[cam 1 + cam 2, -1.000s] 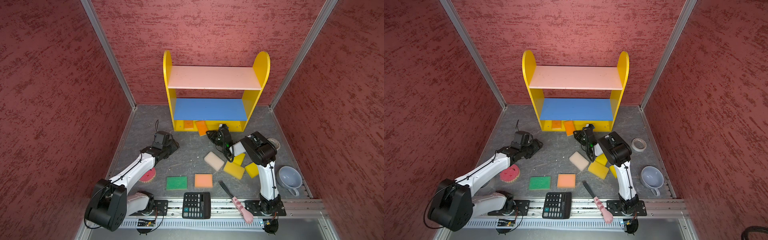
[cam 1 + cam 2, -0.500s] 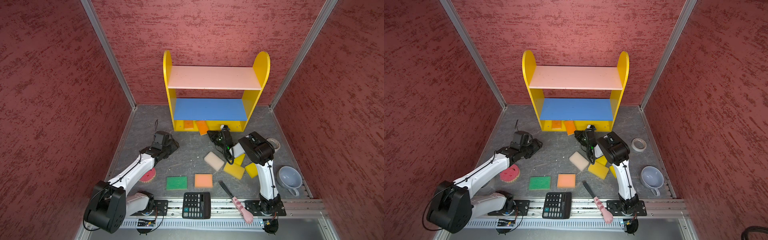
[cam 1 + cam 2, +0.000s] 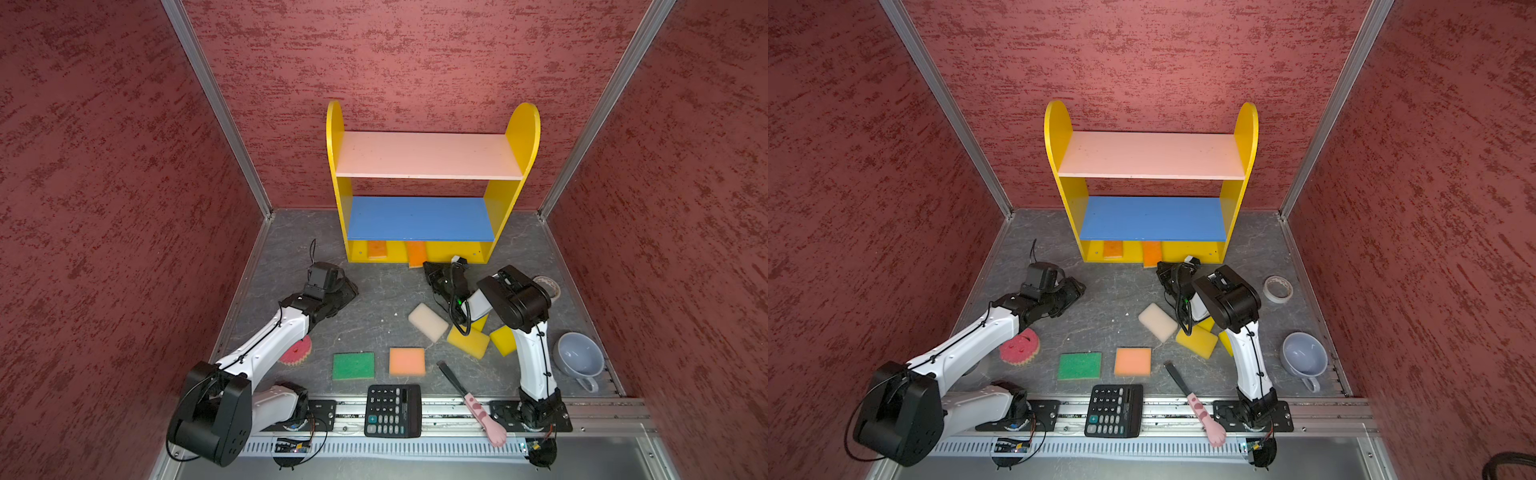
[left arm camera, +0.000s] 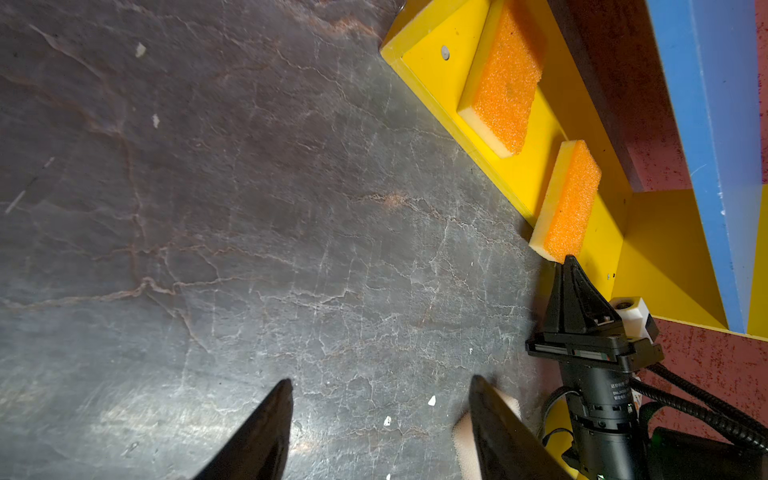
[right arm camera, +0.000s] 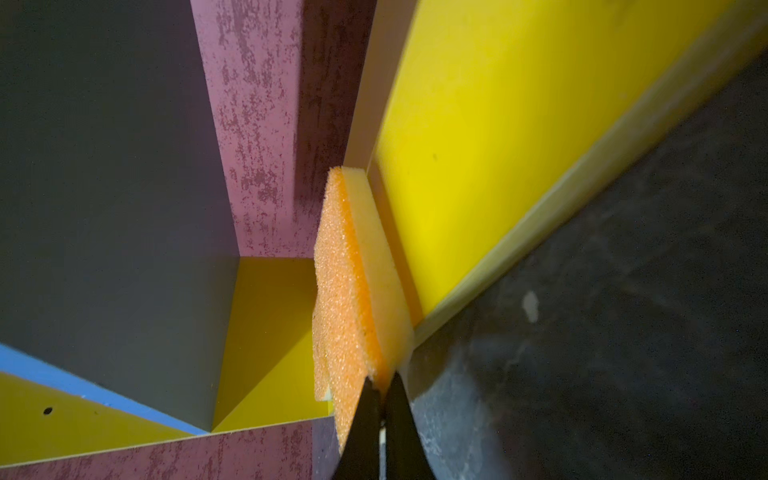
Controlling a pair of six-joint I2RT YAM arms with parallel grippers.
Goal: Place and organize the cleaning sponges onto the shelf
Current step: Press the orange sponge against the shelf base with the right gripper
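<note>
The shelf (image 3: 521, 137) (image 3: 1059, 137) stands at the back wall. Two orange sponges lie on its yellow bottom board: one fully on it (image 3: 377, 249) (image 4: 505, 79), the other (image 3: 417, 254) (image 3: 1152, 252) (image 4: 571, 203) (image 5: 345, 282) jutting over the front edge. My right gripper (image 3: 428, 266) (image 5: 380, 382) is shut, its tip against that jutting end. My left gripper (image 3: 351, 291) (image 4: 380, 386) hangs open over bare floor. On the floor lie cream (image 3: 428, 322), yellow (image 3: 468, 343), peach (image 3: 407, 361), green (image 3: 353, 365) and round pink (image 3: 1019, 347) sponges.
A black calculator (image 3: 392, 411) and a pink-handled brush (image 3: 473, 401) lie at the front rail. A grey cup (image 3: 579, 359) and a tape roll (image 3: 1278, 288) sit on the right. Red walls close in on three sides.
My right gripper has shut and its tip now rests against the jutting orange sponge, which has straightened and shifted slightly right. The left arm has hardly moved.
</note>
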